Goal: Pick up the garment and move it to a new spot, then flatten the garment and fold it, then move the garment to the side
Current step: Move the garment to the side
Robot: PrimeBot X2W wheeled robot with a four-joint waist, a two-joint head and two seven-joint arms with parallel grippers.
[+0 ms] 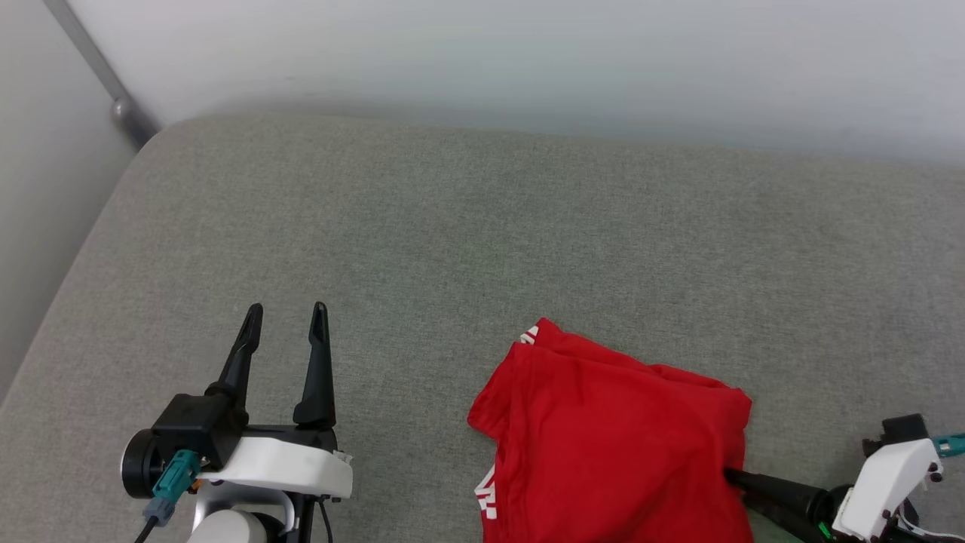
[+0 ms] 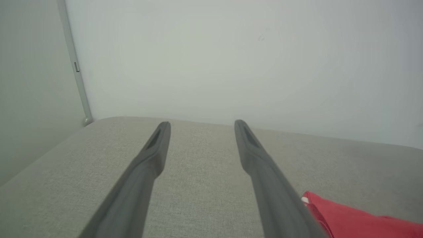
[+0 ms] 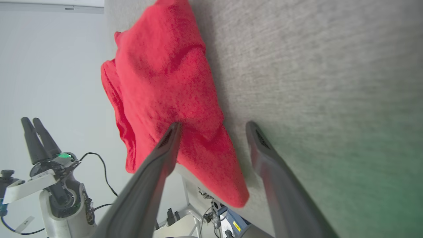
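One garment [image 1: 618, 437], two end effectors [image 1: 286, 308] [image 3: 213, 125]

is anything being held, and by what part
Nothing held: left gripper open, away from the shirt; right gripper open at the shirt's edge, not clamped.

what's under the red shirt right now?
The garment lies on the grey cushion, which shows beside it. What its folded layers cover is hidden. The right gripper, open, sits at its edge; whether a finger is under the cloth is unclear.
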